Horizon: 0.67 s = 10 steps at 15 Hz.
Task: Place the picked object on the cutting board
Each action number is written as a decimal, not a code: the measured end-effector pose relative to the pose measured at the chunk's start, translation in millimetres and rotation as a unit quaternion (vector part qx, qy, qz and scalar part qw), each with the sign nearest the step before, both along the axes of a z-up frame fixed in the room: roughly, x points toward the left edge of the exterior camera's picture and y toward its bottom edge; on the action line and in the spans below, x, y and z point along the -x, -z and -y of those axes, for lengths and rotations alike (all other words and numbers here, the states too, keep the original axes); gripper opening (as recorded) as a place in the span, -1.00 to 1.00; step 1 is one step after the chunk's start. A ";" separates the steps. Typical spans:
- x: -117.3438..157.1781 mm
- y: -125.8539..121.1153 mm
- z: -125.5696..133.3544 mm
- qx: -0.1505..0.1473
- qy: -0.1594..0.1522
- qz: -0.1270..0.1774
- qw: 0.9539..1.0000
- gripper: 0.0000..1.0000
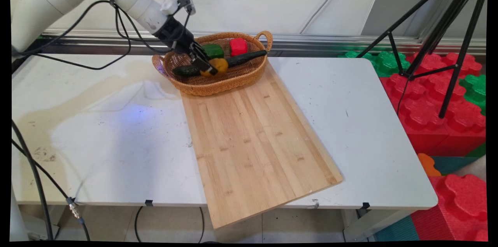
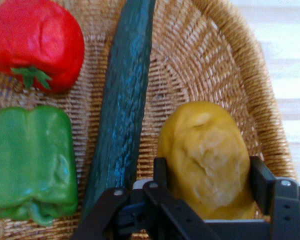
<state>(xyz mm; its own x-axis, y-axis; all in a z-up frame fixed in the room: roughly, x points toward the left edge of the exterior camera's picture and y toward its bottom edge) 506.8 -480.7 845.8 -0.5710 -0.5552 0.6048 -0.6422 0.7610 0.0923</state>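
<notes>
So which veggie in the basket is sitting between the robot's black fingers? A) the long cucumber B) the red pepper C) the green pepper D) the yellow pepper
D: in the hand view the gripper has one finger on each side of the yellow pepper, while the cucumber, green pepper and red pepper lie apart from it in the basket.

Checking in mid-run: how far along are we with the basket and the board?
Done: nothing that shows; the wooden board is bare. In hand: the gripper is down in the wicker basket at the yellow pepper, which lies in the basket; whether it is gripped is unclear. Left: the red pepper, green pepper and cucumber also lie in the basket.
</notes>
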 end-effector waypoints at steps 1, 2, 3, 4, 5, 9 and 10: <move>-1.6 -5.3 -3.0 0.006 0.001 -0.003 1.000 -1.00; -4.3 -13.1 -8.3 0.015 0.002 -0.006 1.000 -1.00; -6.1 -19.3 -12.3 0.022 0.004 -0.009 1.000 -1.00; -8.4 -27.0 -17.3 0.031 0.006 -0.011 0.999 -1.00; -10.2 -35.1 -22.3 0.040 0.008 -0.015 0.999 -1.00; -13.7 -58.9 -39.8 0.064 0.012 -0.029 0.997 -1.00; -13.8 -65.4 -46.0 0.069 0.012 -0.036 0.997 -1.00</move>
